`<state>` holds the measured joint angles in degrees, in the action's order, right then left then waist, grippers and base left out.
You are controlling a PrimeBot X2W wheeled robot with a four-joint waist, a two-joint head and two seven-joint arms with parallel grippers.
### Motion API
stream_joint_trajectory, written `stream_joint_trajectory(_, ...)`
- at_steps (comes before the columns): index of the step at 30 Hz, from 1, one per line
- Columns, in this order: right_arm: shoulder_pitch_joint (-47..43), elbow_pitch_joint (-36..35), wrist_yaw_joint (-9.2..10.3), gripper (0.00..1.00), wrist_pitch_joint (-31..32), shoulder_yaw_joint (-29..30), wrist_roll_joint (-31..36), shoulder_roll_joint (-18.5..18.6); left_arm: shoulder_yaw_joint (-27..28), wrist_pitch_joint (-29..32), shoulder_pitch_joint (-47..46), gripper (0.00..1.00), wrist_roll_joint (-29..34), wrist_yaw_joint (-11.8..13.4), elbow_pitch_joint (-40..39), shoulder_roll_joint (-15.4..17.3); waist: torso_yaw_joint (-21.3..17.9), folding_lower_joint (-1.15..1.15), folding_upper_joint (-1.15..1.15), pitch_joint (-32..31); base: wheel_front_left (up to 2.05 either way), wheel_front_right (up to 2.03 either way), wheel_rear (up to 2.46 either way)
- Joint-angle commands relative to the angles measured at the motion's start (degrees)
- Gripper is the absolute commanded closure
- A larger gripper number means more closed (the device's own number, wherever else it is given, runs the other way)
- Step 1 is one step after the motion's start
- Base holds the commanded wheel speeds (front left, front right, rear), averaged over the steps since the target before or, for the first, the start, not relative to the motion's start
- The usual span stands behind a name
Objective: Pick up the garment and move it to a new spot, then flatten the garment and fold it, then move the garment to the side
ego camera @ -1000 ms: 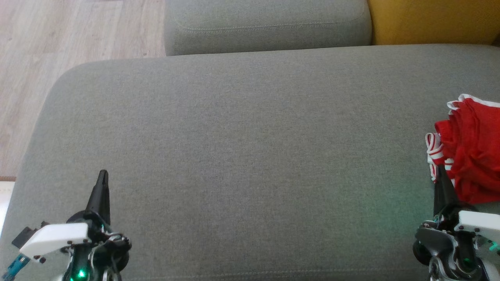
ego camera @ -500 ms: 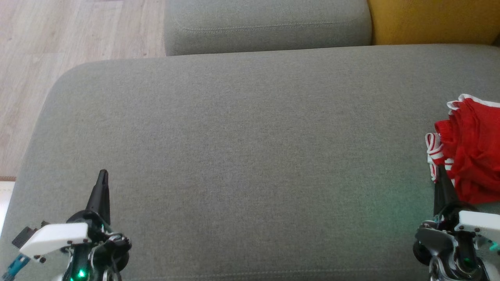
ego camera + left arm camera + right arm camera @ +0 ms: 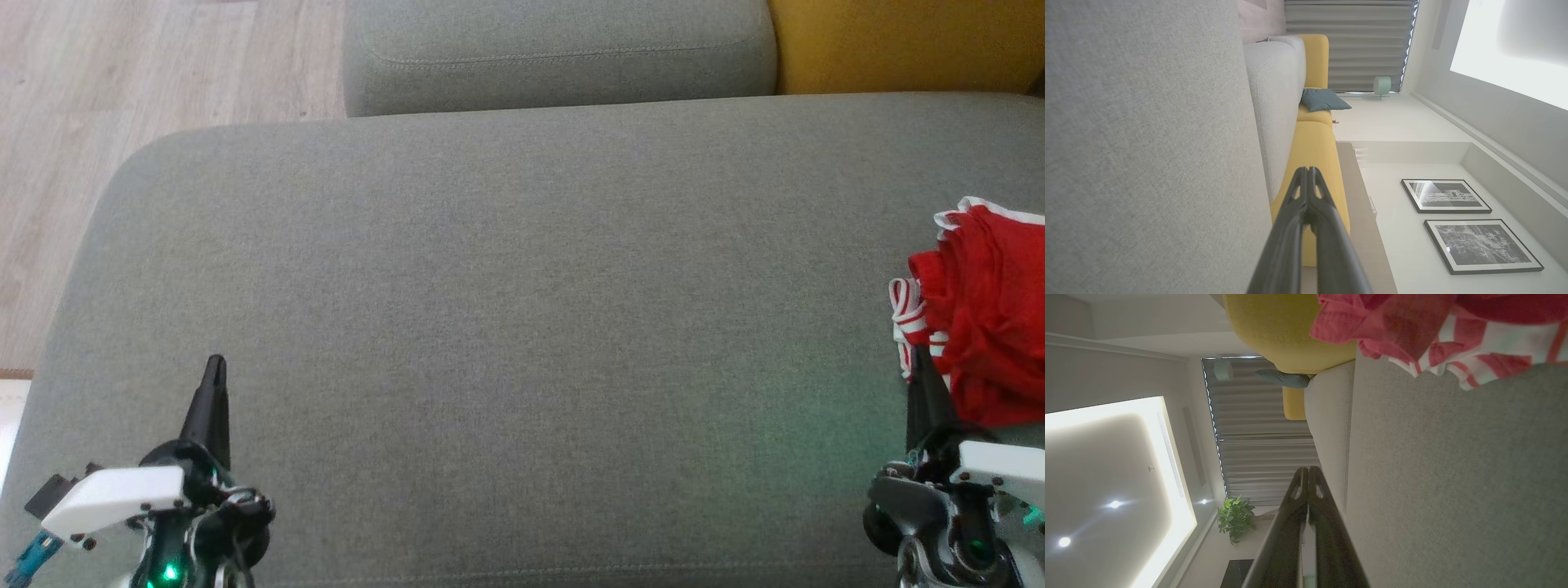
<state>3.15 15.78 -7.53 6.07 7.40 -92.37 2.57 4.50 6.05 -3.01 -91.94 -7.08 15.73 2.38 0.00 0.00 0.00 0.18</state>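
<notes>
The garment (image 3: 984,318) is a folded red piece with white stripes and trim, lying at the right edge of the grey cushion (image 3: 522,327) and cut off by the head view's border. In the right wrist view the garment (image 3: 1437,330) lies ahead of the fingers, apart from them. My right gripper (image 3: 921,353) is shut and empty, its tip just beside the garment's near striped edge. My left gripper (image 3: 215,361) stands shut and empty at the lower left, far from the garment. Both wrist views show the fingertips (image 3: 1308,171) pressed together, likewise the right pair (image 3: 1308,470).
A second grey cushion (image 3: 555,49) and a yellow one (image 3: 898,41) sit behind the big cushion. Wooden floor (image 3: 122,90) lies off the left edge. The cushion's wide middle is bare fabric.
</notes>
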Motion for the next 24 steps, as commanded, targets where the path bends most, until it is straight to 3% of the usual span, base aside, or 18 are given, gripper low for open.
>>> stream_joint_trajectory(1,3.01,-1.77,0.04,1.00,0.19,-1.16,-0.03,0.55,2.02,0.44,-3.18,1.00,-0.22,-0.41,-1.67,0.50,0.00,0.00,0.00,0.00,0.00,0.00,0.00)
stream_joint_trajectory(24,3.02,-1.77,0.04,1.00,0.27,-1.06,0.06,0.48,2.02,0.44,-3.18,1.00,-0.23,-0.41,-1.68,0.50,0.00,0.00,0.00,0.00,0.00,0.00,0.00)
